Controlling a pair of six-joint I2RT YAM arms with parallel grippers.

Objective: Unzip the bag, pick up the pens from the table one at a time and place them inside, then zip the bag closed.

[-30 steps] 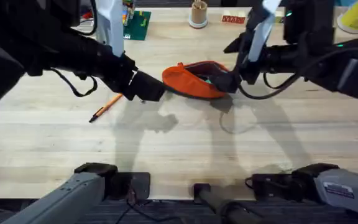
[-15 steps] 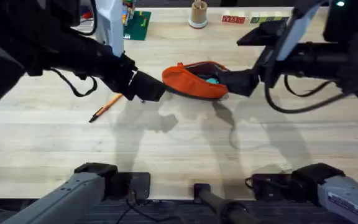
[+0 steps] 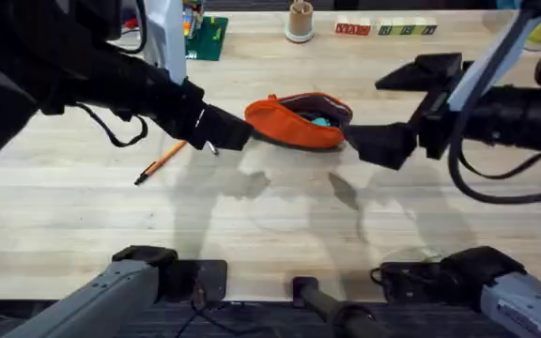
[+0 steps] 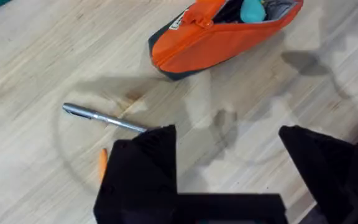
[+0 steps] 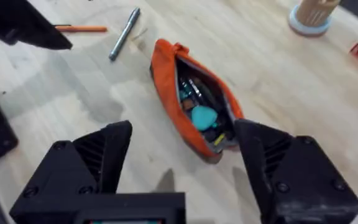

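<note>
Both grippers, left (image 4: 229, 162) & right (image 5: 182, 162), apart, empty, over plank table (image 3: 280, 235); bag (image 3: 294, 120) unzipped.

so the grey pen (image 4: 104, 117) is partly covered in the left wrist view, its near end slips behind the left gripper (image 4: 229, 162) finger. The orange pen (image 4: 102, 165) is mostly hidden there too, just a short stub pokes out beside that finger. From overhead the left arm blocks most of the grey pen, and the upper end of the orange one (image 3: 161, 162) runs into the arm's shadow. Stuff inside the bag (image 5: 194, 106) is a jumble: one teal blob (image 5: 202, 117), some dark sticks, too small and blurry to name. In the overhead view the far corner of the table (image 3: 270, 244) is cut off by the picture's edge
</note>
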